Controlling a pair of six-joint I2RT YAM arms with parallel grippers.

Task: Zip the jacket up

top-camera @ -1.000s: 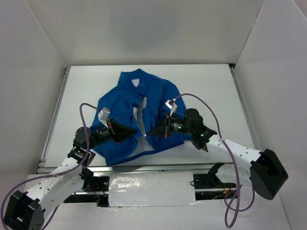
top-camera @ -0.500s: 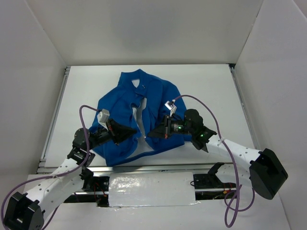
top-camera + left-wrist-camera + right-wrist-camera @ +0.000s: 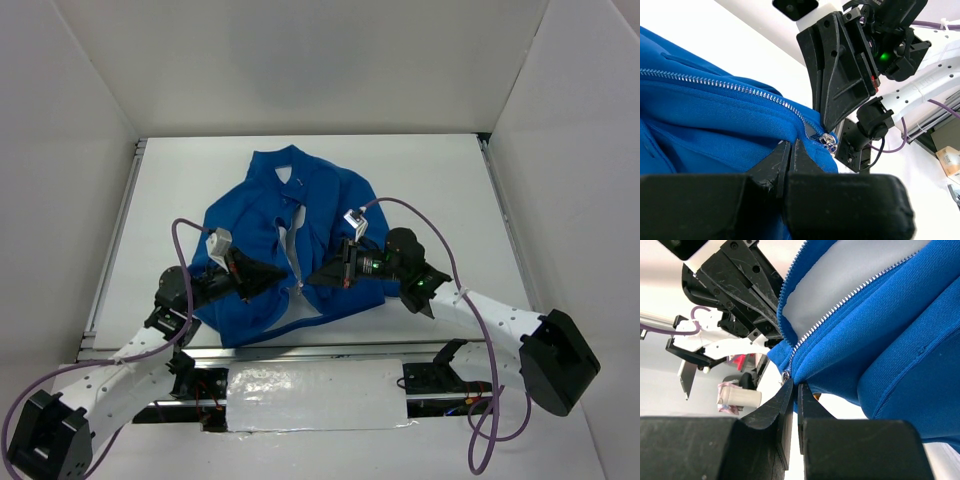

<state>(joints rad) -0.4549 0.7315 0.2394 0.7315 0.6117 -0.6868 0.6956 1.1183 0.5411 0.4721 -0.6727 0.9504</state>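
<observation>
The royal-blue jacket (image 3: 320,205) lies on the white table, front up, with its zipper open and the white lining (image 3: 287,243) showing. My left gripper (image 3: 281,272) is shut on the left front edge at the bottom hem. In the left wrist view (image 3: 791,145) its jaws pinch blue fabric just beside the silver zipper slider (image 3: 828,140). My right gripper (image 3: 312,278) is shut on the right front edge at the hem. In the right wrist view (image 3: 795,386) it grips next to the bottom end of the zipper teeth (image 3: 840,305). The two grippers face each other, almost touching.
White walls enclose the table (image 3: 440,180) on three sides. A metal rail (image 3: 115,240) runs along the left edge. A foil-covered strip (image 3: 315,395) lies at the near edge between the arm bases. Purple cables loop over both arms.
My left gripper has stayed almost still. The right arm and the jacket have hardly moved. Both grippers stay shut on the hem.
</observation>
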